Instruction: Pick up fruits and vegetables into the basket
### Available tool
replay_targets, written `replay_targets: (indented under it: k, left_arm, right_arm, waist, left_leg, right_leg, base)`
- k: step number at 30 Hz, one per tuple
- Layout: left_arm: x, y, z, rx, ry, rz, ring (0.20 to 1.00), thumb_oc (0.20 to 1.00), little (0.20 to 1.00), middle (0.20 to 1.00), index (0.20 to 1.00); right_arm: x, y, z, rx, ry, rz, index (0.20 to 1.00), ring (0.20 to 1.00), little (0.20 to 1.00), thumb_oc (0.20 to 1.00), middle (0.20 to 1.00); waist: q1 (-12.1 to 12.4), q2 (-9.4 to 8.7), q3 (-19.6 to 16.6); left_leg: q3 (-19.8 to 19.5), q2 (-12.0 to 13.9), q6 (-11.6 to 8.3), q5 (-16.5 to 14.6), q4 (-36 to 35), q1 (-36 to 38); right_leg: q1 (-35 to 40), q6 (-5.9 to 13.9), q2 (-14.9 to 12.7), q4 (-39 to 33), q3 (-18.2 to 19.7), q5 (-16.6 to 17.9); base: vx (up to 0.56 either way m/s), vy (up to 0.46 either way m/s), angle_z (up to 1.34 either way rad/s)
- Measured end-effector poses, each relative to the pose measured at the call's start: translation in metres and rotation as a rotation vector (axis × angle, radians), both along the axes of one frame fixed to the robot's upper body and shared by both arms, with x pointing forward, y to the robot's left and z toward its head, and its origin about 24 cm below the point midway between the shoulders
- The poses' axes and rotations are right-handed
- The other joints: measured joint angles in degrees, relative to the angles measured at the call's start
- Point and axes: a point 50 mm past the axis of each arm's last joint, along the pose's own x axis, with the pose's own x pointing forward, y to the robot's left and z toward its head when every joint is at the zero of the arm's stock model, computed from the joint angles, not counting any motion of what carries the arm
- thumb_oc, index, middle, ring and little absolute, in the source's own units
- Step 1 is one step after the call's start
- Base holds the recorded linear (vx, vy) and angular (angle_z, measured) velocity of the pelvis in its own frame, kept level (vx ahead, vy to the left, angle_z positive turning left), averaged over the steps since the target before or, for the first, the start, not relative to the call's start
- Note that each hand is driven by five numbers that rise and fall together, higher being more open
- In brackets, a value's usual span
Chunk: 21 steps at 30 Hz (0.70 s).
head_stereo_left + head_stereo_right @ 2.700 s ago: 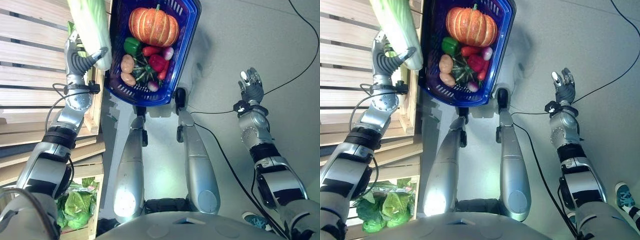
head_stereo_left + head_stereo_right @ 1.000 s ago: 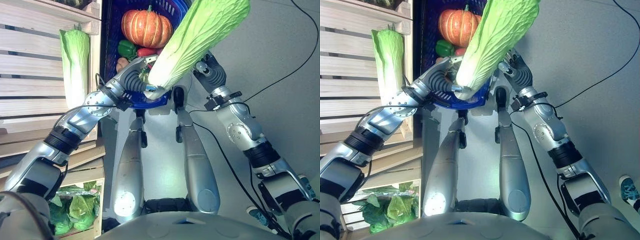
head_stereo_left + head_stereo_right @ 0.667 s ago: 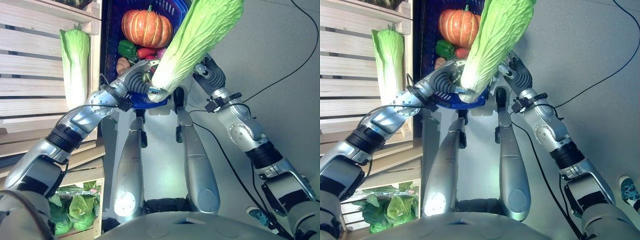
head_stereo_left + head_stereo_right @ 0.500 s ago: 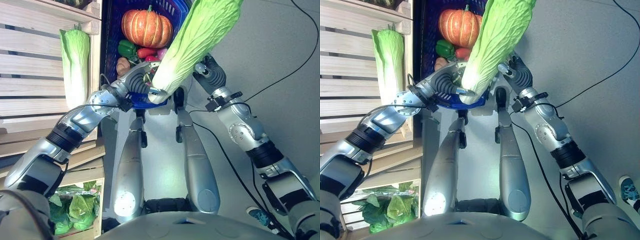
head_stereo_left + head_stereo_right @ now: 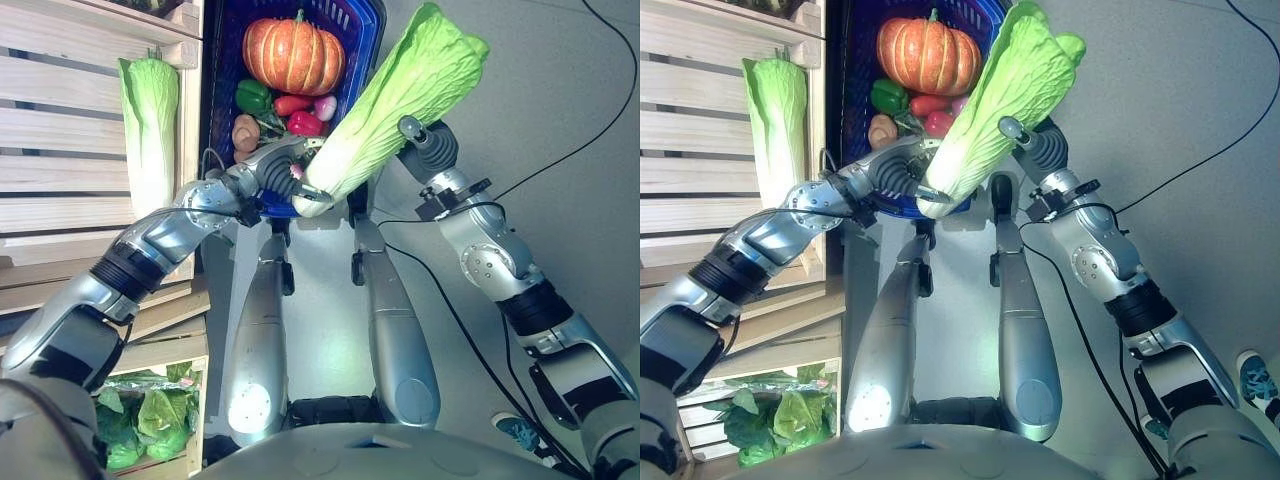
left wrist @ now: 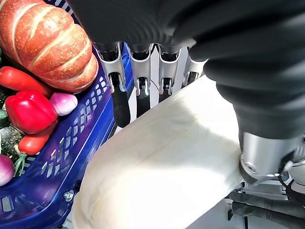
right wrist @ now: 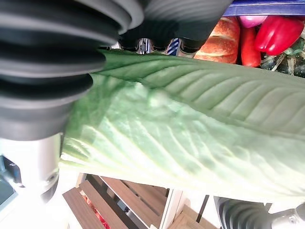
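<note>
Slanting over the blue basket's [image 5: 222, 90] near right corner, the napa cabbage [image 5: 395, 105] has its white base clamped in the curled fingers [image 6: 136, 71] of the left hand [image 5: 283, 177]. The right hand [image 5: 1030, 142] presses its leafy middle, fingers still open behind the leaves. A pumpkin [image 5: 293, 55] and peppers [image 5: 283, 103] fill the basket; another cabbage [image 5: 148, 125] lies on the wooden shelf [image 5: 60, 140].

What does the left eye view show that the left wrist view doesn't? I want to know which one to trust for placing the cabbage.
The left eye view alone shows the napa cabbage's green leafy top, the right hand against it, a second cabbage on the wooden shelf, and leafy greens lower down. The left wrist view shows close up the left hand's fingers and thumb curled round the cabbage's pale base. Both share the blue basket, pumpkin and red pepper.
</note>
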Motion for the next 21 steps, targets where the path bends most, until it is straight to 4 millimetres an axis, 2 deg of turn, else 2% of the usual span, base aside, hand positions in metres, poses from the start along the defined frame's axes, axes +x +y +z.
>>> replay_targets:
  k: [9, 10, 11, 12, 13, 14, 21]
  left_arm:
    - [-0.0015, -0.0025, -0.0036, 0.017, 0.017, -0.007, 0.2, 0.2, 0.2, 0.2, 0.2]
    - [-0.0017, -0.0028, -0.0033, 0.016, 0.016, -0.008, 0.269, 0.269, 0.269, 0.269, 0.269]
    - [-0.0019, -0.0031, -0.003, 0.014, 0.013, -0.009, 0.269, 0.269, 0.269, 0.269, 0.269]
    - [-0.0018, -0.0031, -0.0028, 0.011, 0.01, -0.007, 0.416, 0.416, 0.416, 0.416, 0.416]
    - [-0.0019, -0.0031, -0.0026, 0.008, 0.008, -0.005, 0.598, 0.598, 0.598, 0.598, 0.598]
    - [-0.0019, -0.0032, -0.0023, 0.005, 0.004, -0.004, 1.0, 1.0, 1.0, 1.0, 1.0]
    - [-0.0027, -0.0032, -0.005, -0.008, 0.006, 0.001, 1.0, 1.0, 1.0, 1.0, 1.0]
  right_arm:
    - [-0.0004, -0.0014, 0.0002, 0.005, -0.005, 0.002, 0.2, 0.2, 0.2, 0.2, 0.2]
    - [-0.0003, -0.0015, 0.0005, 0.005, -0.006, 0.002, 0.2, 0.2, 0.2, 0.2, 0.2]
    - [-0.0004, -0.0015, 0.0006, 0.006, -0.008, 0.002, 0.2, 0.2, 0.2, 0.2, 0.2]
    - [-0.0004, -0.0016, 0.0008, 0.007, -0.009, 0.001, 0.2, 0.2, 0.2, 0.2, 0.2]
    - [-0.0005, -0.0016, 0.0009, 0.008, -0.011, 0.001, 0.2, 0.2, 0.2, 0.2, 0.2]
    - [-0.0006, -0.0016, 0.0011, 0.009, -0.013, 0.001, 0.2, 0.2, 0.2, 0.2, 0.2]
    - [-0.0021, 0.0047, -0.0014, -0.002, -0.015, 0.035, 0.2, 0.2, 0.2, 0.2, 0.2]
  waist:
    - [0.1, 0.0, 0.0]
    - [0.1, 0.0, 0.0]
    - [0.1, 0.0, 0.0]
    - [0.1, 0.0, 0.0]
    - [0.1, 0.0, 0.0]
    - [0.1, 0.0, 0.0]
    - [0.2, 0.0, 0.0]
  left_leg:
    - [-0.3, 0.0, -0.01, 0.0, 0.0, -0.2]
    - [-0.3, 0.0, -0.02, 0.0, 0.0, -0.2]
    - [-0.4, 0.0, -0.02, 0.0, 0.0, -0.2]
    - [-0.4, 0.0, -0.02, 0.0, 0.0, -0.2]
    - [-0.4, 0.0, -0.02, 0.0, 0.0, -0.2]
    - [-0.4, 0.0, -0.02, 0.0, 0.0, -0.2]
    - [-0.5, 0.0, -0.02, 0.0, 0.0, -0.2]
  right_leg:
    - [0.0, -0.01, 0.0, -0.2, -0.3, 0.0]
    - [0.0, -0.01, 0.0, -0.2, -0.3, 0.0]
    - [0.0, -0.01, 0.0, -0.2, -0.3, 0.0]
    - [0.0, -0.01, 0.0, -0.2, -0.3, 0.0]
    - [0.0, -0.01, 0.0, -0.2, -0.3, 0.0]
    - [0.0, -0.01, 0.0, -0.2, -0.3, 0.0]
    - [0.1, -0.01, 0.0, -0.2, -0.4, 0.0]
  base:
    - [0.0, 0.0, 0.0]
    - [0.0, 0.0, 0.0]
    - [0.0, 0.0, 0.0]
    - [0.0, 0.0, 0.0]
    - [0.0, 0.0, 0.0]
    - [0.0, 0.0, 0.0]
    - [0.0, 0.0, 0.0]
